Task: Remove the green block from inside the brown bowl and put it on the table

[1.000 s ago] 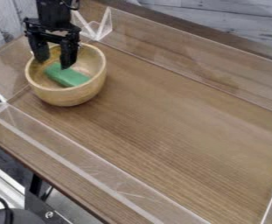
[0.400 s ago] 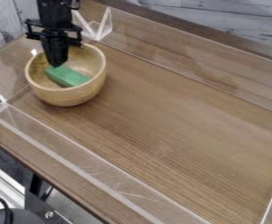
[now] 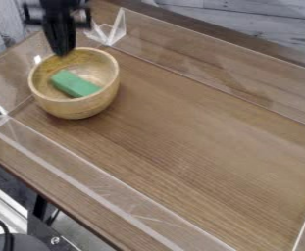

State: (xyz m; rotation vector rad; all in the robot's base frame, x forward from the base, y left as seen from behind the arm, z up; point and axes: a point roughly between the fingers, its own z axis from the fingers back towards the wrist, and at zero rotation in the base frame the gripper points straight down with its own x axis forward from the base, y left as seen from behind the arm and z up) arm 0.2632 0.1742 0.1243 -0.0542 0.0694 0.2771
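Nearest, beyond the near clear wall (image 3: 63, 186), dark frame parts and a cable show at the lower left, below the level of the table (image 3: 194, 137). That table is a broad brown wood-grain top with plank lines running from far left to near right. Clear acrylic walls edge it on the near side, the left and the far side, and the right edge is cut off by the picture, so I cannot tell how it ends there.

Most of the surface is bare wood, from the near wall across the middle to the far right, which leaves wide open room on every side but the far left corner.

One brown bowl (image 3: 74, 102) stands in that far left part, near the left wall and well apart from the near wall. One green block (image 3: 75, 83) lies inside it, flat on the pale bottom, a little left of the bowl's middle and not touching the claw.

One gripper (image 3: 63, 46) hangs above the far rim of the bowl, pointing straight down. Its fingers are pressed together into one narrow dark tip, with nothing between them. The tip is clear of the block and of the bowl.

Farther still, a small clear folded piece (image 3: 110, 29) stands by the far wall, just right of the arm.
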